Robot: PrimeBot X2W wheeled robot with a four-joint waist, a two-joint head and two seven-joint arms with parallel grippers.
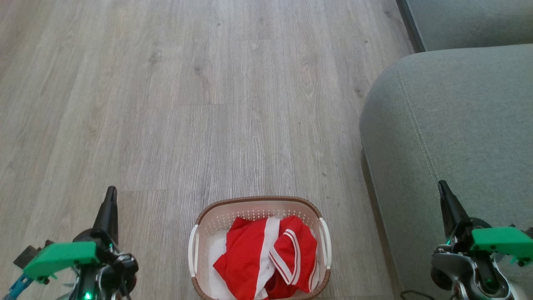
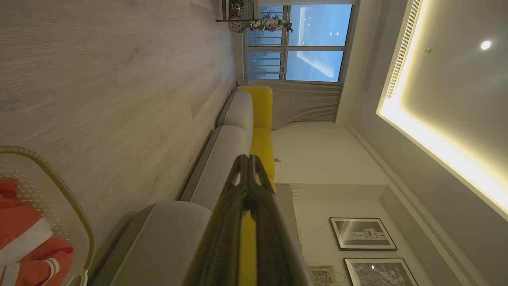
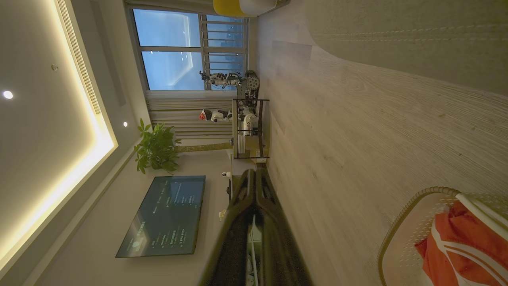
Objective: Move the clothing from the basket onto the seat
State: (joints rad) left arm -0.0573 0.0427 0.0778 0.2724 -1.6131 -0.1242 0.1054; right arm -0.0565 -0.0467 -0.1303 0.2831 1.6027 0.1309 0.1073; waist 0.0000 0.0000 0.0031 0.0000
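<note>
The left pincer (image 1: pixel 110 193) is fully closed and empty, over the floor (image 1: pixel 208 104) left of the basket (image 1: pixel 258 199). The right pincer (image 1: pixel 444 191) is closed too with nothing held, right of the basket, over the seat (image 1: pixel 458 125). The clothing (image 1: pixel 262 258), red with white panels and stripe trim, sits bunched inside the basket. The basket stands on the wood floor, near the seat and apart from both pincers.

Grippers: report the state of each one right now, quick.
Left gripper: jaws shut, holding nothing.
Right gripper: jaws shut, holding nothing.
</note>
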